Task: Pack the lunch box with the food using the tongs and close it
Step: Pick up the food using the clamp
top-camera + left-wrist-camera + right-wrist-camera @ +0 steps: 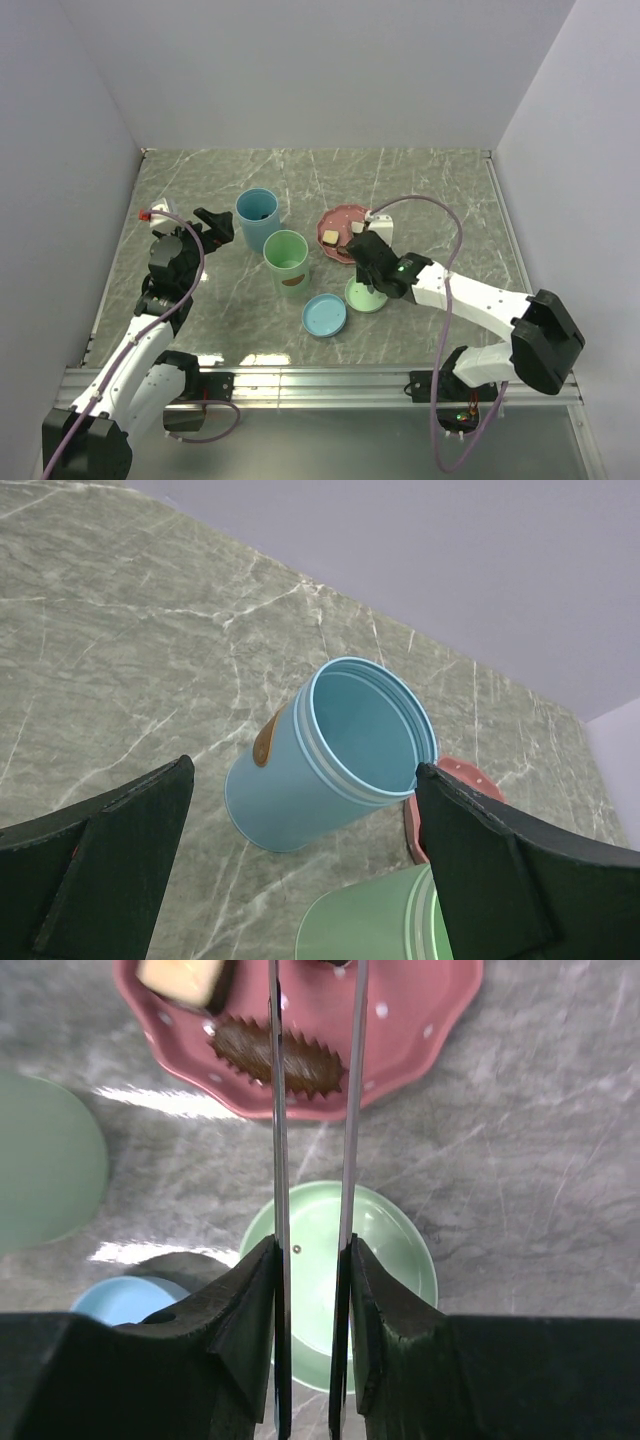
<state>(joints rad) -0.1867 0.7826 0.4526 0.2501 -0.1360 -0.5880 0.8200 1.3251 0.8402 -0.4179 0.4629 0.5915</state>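
The lunch box stands as two open tins, a blue one (pixel 258 218) (pixel 330 750) and a green one (pixel 287 262) (pixel 370 925). Food lies on the pink dotted plate (pixel 345 232) (pixel 420 1020): a cream-and-brown block (pixel 180 975) and a brown elongated piece (pixel 310 1060). My right gripper (pixel 368 255) (pixel 312 1260) is shut on the grey metal tongs (pixel 278 1110), whose two slim arms reach over the plate and past the brown piece. The tong tips run out of view. My left gripper (pixel 215 222) (pixel 305 770) hangs open just left of the blue tin, holding nothing.
A green lid (pixel 362 296) (pixel 390 1250) lies directly under my right gripper, and a blue lid (pixel 325 315) (pixel 120 1300) lies to its left near the front. White walls enclose the marble table on three sides. A metal rail runs along the near edge.
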